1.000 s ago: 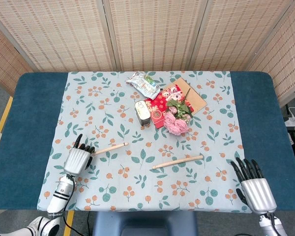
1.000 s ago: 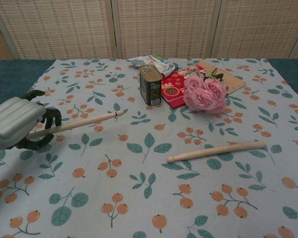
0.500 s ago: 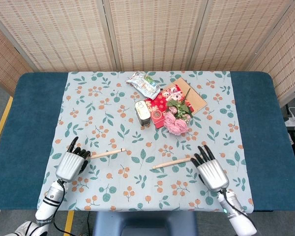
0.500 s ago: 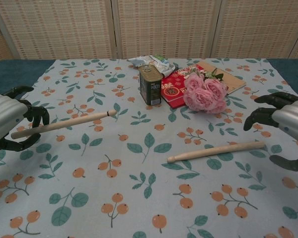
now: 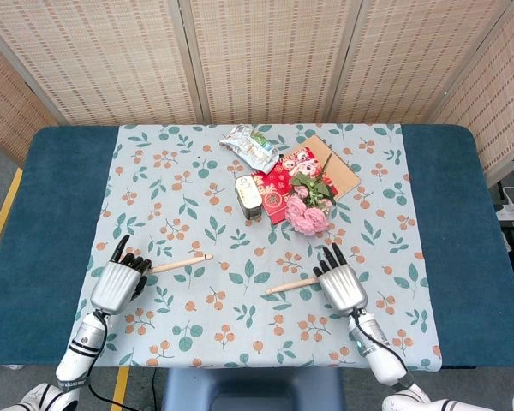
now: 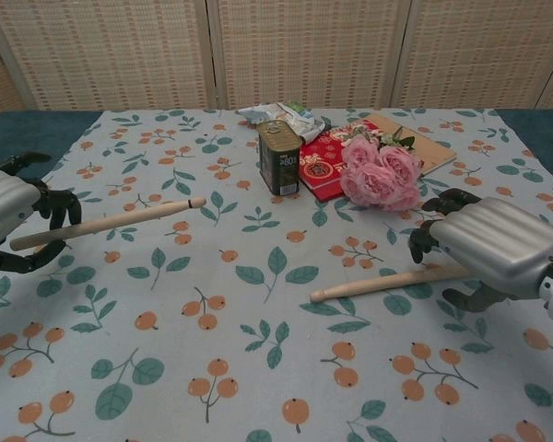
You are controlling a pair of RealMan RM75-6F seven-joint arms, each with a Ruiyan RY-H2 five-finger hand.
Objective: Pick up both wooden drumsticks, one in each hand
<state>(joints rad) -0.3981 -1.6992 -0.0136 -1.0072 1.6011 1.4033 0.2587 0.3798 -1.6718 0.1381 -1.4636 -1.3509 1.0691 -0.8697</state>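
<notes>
Tin (image 6: 279,157), roses (image 6: 379,172) & red card (image 6: 321,158) behind sticks; left hand (image 6: 9,214) holding drumstick (image 6: 106,223), right hand (image 6: 490,250) over 2nd drumstick (image 6: 373,284), grip unclear

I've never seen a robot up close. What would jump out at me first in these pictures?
Probably the two silver-and-black hands near the front edge of a leaf-and-berry tablecloth: the left hand holds one wooden drumstick, and the right hand sits over the end of the other drumstick. Next, the pink roses at the middle back, beside a small tin can and a red packet.
</notes>
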